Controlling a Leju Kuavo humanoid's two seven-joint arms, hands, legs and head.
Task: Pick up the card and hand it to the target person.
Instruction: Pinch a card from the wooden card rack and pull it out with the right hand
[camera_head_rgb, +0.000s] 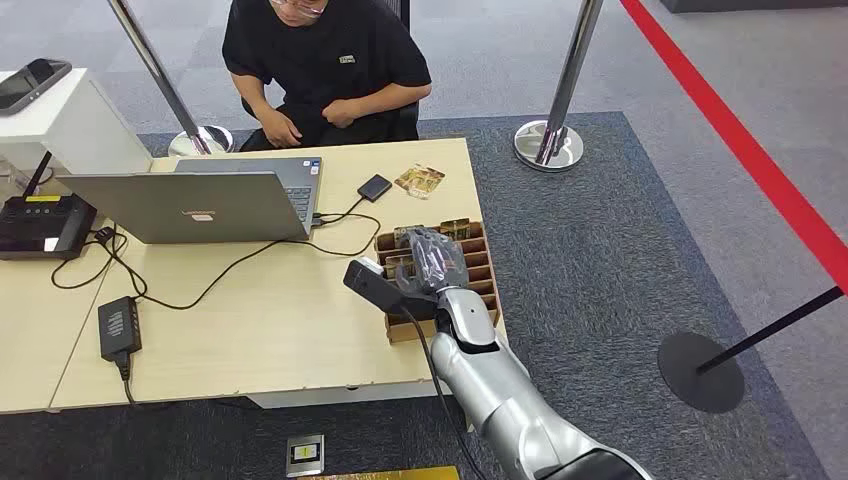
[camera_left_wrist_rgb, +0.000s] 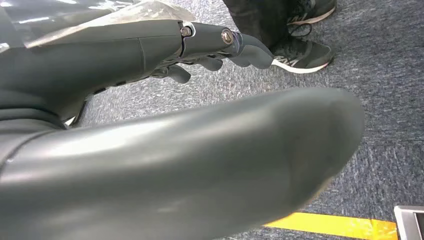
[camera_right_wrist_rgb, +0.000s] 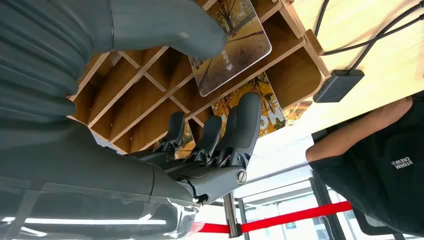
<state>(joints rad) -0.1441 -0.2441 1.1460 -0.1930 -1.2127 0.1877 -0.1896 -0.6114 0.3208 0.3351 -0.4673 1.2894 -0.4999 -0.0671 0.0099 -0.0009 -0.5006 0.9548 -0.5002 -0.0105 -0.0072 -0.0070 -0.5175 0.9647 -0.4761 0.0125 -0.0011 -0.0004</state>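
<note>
A wooden slotted box (camera_head_rgb: 402, 331) stands at the table's right front corner with several picture cards upright in it. My right hand (camera_head_rgb: 430, 262) hangs over its far slots. In the right wrist view, a card with an autumn-tree picture (camera_right_wrist_rgb: 235, 45) sticks up out of the box (camera_right_wrist_rgb: 295, 75). The thumb lies against its face, and the dark fingers (camera_right_wrist_rgb: 240, 125) stay apart from it, near a second card (camera_right_wrist_rgb: 267, 107). The target person (camera_head_rgb: 325, 60), in a black shirt, sits at the table's far side. My left hand (camera_left_wrist_rgb: 150, 60) hangs over the carpet, holding nothing.
An open laptop (camera_head_rgb: 200, 205) stands mid-table, with a small black device (camera_head_rgb: 374, 187), cables and a power brick (camera_head_rgb: 119, 326) around it. Loose cards (camera_head_rgb: 420, 180) lie beyond the box. Stanchion bases (camera_head_rgb: 548, 145) stand on the carpet. Someone's shoe (camera_left_wrist_rgb: 300, 52) is near my left hand.
</note>
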